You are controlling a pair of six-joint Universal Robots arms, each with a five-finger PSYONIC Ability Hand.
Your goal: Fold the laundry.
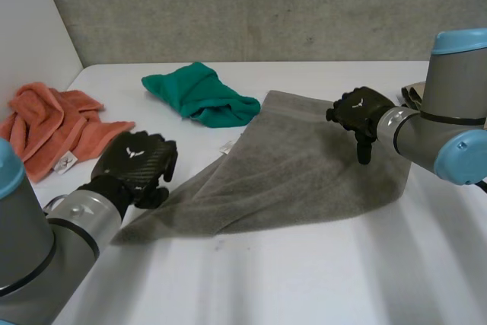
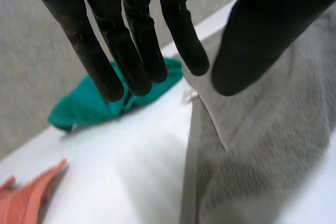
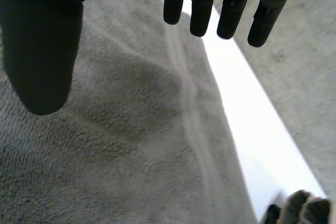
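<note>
A grey towel (image 1: 304, 173) lies across the middle of the white table, folded over on a slant. My left hand (image 1: 135, 159) is at the towel's near left corner. In the left wrist view the towel's (image 2: 262, 150) edge lies on the table beyond the thumb and fingers of that hand (image 2: 131, 40), which are apart and hold nothing. My right hand (image 1: 356, 110) hovers over the towel's far right edge. Its fingers (image 3: 202, 9) hang straight and apart from the thumb above the towel's hem (image 3: 184, 93), holding nothing.
A crumpled green cloth (image 1: 202, 95) lies at the back, just beyond the towel. An orange cloth (image 1: 53, 127) is heaped at the far left by the wall. A dark striped bundle (image 1: 411, 95) sits at the far right, behind my right forearm.
</note>
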